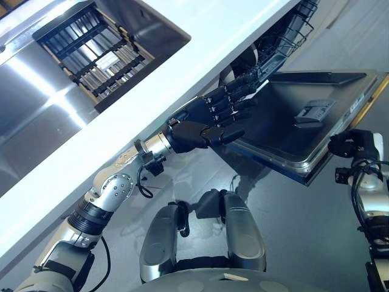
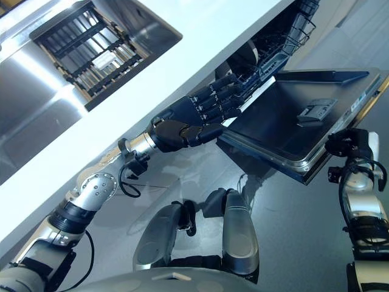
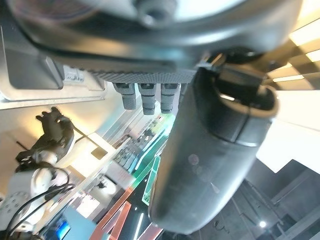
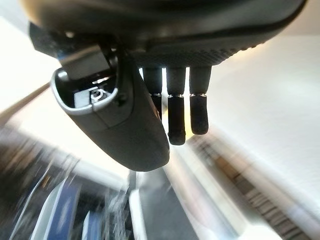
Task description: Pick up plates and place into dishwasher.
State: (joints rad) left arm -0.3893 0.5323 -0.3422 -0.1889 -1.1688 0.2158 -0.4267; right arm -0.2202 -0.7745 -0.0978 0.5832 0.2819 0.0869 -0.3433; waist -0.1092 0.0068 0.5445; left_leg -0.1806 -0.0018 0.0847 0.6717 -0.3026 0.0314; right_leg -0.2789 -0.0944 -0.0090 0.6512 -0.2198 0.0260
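Centre frame, the left hand (image 1: pixel 209 118) reaches with straight, empty fingers toward the dishwasher rack (image 1: pixel 285 36), upper right, above the lowered door (image 1: pixel 292 131). A plate (image 1: pixel 248 61) sits just beyond its fingertips. The right hand (image 1: pixel 352 145), far right, is moving.

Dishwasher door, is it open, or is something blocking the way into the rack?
The dishwasher door lies open and flat, and the dark rack shows above it. Nothing visible blocks the rack. The left hand reaches toward it with straight fingers, holding no plate. The right hand moves beside the door's edge.
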